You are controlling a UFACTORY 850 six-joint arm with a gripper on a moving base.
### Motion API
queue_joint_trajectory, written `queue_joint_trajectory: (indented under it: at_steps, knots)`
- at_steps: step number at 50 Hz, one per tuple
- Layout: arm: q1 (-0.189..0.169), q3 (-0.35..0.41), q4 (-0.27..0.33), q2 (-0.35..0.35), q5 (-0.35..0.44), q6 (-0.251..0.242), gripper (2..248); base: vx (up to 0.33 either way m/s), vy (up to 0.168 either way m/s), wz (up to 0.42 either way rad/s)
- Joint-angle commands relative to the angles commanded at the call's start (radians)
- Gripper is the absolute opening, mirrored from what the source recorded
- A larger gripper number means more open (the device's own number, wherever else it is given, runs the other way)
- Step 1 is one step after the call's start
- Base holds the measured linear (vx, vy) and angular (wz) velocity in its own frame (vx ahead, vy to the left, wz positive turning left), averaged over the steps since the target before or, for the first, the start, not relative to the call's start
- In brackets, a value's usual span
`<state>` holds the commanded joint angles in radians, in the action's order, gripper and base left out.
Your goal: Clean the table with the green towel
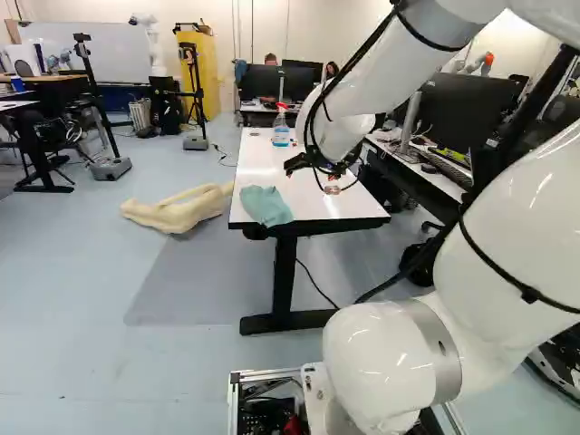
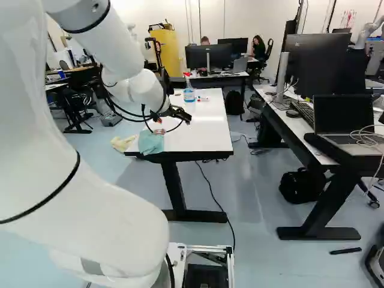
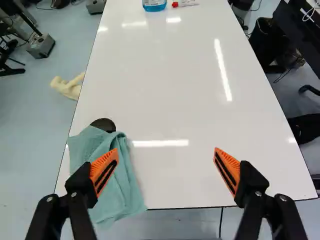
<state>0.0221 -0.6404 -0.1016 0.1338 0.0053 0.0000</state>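
Note:
My gripper (image 2: 179, 113) is over the near part of the white table (image 2: 201, 129). In the wrist view the gripper (image 3: 165, 159) stands wide open, bare tabletop showing between its orange-padded fingers. The green towel (image 1: 265, 206) lies crumpled at the table's near left corner in the left base view. One finger overlaps the towel (image 3: 122, 187) in the wrist view, where part of the cloth reaches past the table's near edge; I cannot tell whether they touch. A dark round thing (image 3: 103, 124) shows against the towel's far side, partly covered.
Toward the table's far end stand a spray bottle with blue liquid (image 2: 189, 93) and a marker (image 2: 203, 99). A cream-coloured soft object (image 1: 177, 210) lies on the floor left of the table. A desk with monitors and a laptop (image 2: 345, 123) stands to the right.

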Motion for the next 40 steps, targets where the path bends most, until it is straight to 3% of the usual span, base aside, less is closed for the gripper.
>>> queue_joint_trajectory:
  at_steps: [40]
  knots:
    - [-0.008, 0.194, 0.036, 0.051, 0.305, 0.000, 247, 0.000, 0.000, 0.000]
